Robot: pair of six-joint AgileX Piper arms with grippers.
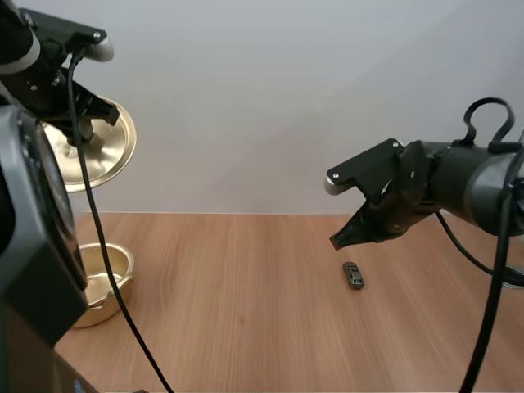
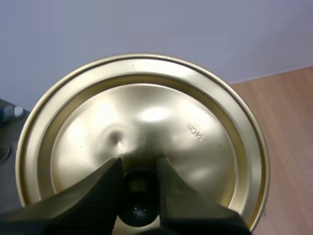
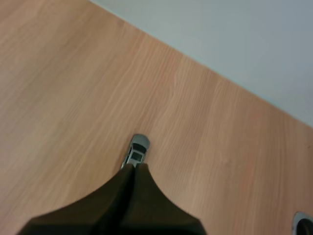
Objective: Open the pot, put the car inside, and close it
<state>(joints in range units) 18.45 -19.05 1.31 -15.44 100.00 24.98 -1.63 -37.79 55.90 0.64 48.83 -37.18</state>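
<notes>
Closest in the high view, the left gripper (image 1: 82, 135) holds the shiny golden lid (image 1: 97, 157) above the open pot (image 1: 102, 278). The dark car (image 1: 353, 275) lies on the wooden table (image 1: 246, 327) beneath the right gripper (image 1: 348, 239). Left wrist view: ribbed fingers (image 2: 98, 191) pinch the lid's black knob (image 2: 139, 208). Right wrist view: fingers (image 3: 151, 205) pressed together, empty, over the car. Loading and closing remain.

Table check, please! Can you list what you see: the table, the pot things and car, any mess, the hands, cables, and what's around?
surface: wooden table, flat, no spills seen
job's things: pot open; lid held in the air; car on the table
clutter: one dark rimmed thing, cut off, cannot tell what
hands: left hand shut on the lid's knob; right hand shut, empty, tips by the car
cables: nothing seen beyond the robot's own
surroundings: plain pale wall
</notes>
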